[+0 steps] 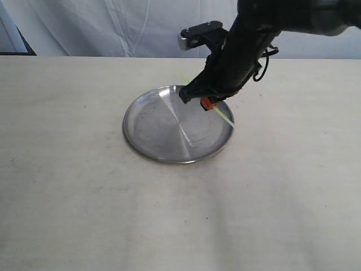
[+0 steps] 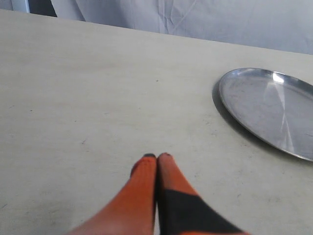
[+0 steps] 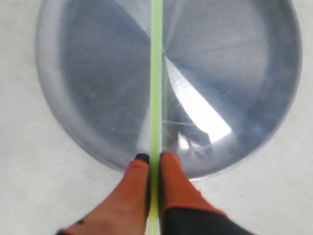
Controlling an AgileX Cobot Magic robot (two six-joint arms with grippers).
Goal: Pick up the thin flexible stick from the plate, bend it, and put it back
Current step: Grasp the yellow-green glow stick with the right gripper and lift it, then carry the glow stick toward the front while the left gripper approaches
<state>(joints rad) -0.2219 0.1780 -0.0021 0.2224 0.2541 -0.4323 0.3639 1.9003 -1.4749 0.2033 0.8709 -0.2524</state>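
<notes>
Yellow-green and very thin, the stick runs straight between the two orange fingertips of the right gripper. The fingers are pinched narrow onto it, with only the rod's width between them. In the right wrist view the stick crosses over the brushed silver plate from near edge to far edge. A faint second line beside it is probably its reflection in the metal.

In the exterior view the right gripper is over the far right part of the plate. The stick slants out on both sides of the fingers, one end toward the far rim and the other past the right rim. It looks raised off the metal, though I cannot tell whether either end touches.

The left gripper has its fingers pressed together on nothing. It hangs over the bare pale table, well apart from the plate (the exterior view does not show it at all).

By my reading the grasp is made and the lift is begun or just done. The rod shows no curve, so the bend is not yet done, and returning it to the plate comes after that.

No brand, label or writing can be read on anything here.
</notes>
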